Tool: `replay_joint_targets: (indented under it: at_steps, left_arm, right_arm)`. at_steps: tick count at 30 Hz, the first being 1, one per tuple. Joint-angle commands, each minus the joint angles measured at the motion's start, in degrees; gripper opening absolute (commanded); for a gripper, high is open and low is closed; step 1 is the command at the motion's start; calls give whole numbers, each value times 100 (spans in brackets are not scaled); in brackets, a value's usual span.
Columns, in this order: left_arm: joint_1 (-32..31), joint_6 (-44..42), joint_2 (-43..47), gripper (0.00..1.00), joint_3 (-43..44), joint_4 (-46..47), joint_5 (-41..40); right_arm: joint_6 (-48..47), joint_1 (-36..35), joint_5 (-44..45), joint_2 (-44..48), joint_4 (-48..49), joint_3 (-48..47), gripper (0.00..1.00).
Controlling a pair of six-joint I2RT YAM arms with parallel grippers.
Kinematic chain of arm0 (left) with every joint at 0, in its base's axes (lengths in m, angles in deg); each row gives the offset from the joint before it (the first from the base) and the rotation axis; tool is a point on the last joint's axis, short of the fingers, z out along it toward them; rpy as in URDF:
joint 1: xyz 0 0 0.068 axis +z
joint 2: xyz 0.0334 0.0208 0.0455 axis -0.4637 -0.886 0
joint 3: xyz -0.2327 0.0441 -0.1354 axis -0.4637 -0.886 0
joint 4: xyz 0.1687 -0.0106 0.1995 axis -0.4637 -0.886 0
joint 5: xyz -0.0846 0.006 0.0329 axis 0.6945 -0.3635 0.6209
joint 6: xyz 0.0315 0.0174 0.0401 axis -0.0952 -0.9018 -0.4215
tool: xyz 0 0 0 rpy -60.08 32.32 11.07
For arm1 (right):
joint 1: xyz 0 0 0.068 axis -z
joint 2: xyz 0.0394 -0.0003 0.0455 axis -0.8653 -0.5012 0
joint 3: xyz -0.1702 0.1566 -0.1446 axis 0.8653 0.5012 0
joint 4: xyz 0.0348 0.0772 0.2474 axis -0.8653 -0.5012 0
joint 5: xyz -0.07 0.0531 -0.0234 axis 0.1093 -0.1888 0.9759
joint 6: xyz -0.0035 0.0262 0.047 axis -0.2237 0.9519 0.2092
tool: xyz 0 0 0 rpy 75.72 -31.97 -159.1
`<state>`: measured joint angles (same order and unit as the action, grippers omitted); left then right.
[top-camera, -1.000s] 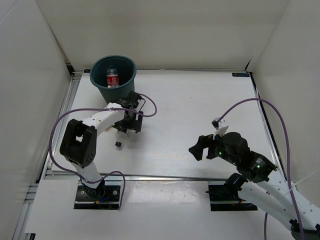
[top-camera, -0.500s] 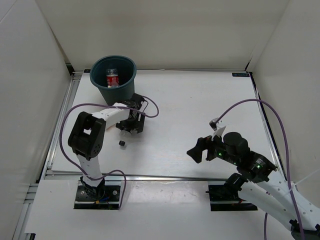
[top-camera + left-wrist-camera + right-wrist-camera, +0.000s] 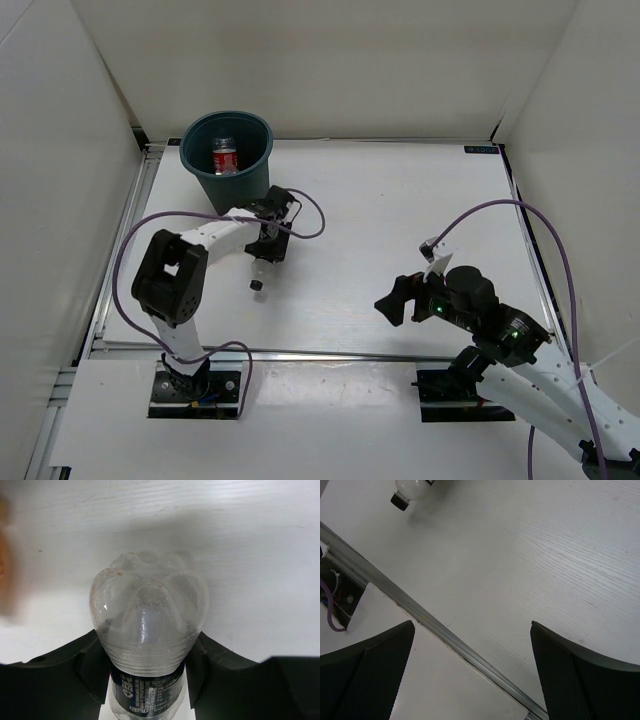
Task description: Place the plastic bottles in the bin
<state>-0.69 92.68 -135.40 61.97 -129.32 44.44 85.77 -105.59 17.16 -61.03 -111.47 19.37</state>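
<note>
Shifted rightward, the left end effector (image 3: 266,246) pinches the dark-label bottle (image 3: 148,630) over the white grained table (image 3: 400,220) near the bin (image 3: 252,182), red bottle (image 3: 225,158) inside; right end effector (image 3: 470,672) spread; white walls (image 3: 330,60) around

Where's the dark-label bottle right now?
In the top view, the dark-label bottle is left of centre, gripped by the left gripper, just on the near side of the bin, its cap pointing toward the arm bases.

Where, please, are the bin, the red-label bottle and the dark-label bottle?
bin (image 3: 222,192), top view, outer wall
red-label bottle (image 3: 226,160), top view, red label
dark-label bottle (image 3: 149,615), left wrist view, clear base
</note>
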Motion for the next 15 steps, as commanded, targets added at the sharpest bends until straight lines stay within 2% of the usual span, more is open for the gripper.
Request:
replay_joint_targets:
  at_steps: [1,4,7,8,15]
  left_arm:
    - [-349,-138,961,28,164,94,-216]
    - [-656,-288,1515,28,594,-10,-427]
    - [-790,-420,1893,28,1499,-64,-603]
    - [-850,-420,1947,29,2049,-125,-603]
    - [-851,-631,1562,29,4557,-125,-1227]
  right_arm:
    - [-14,-21,116,65,118,-30,100]
    - [-14,-21,168,65,118,-31,100]
    - [-14,-21,168,65,118,-31,100]
    - [-14,-21,168,5,118,-31,100]
    - [38,-21,221,-49,171,75,100]
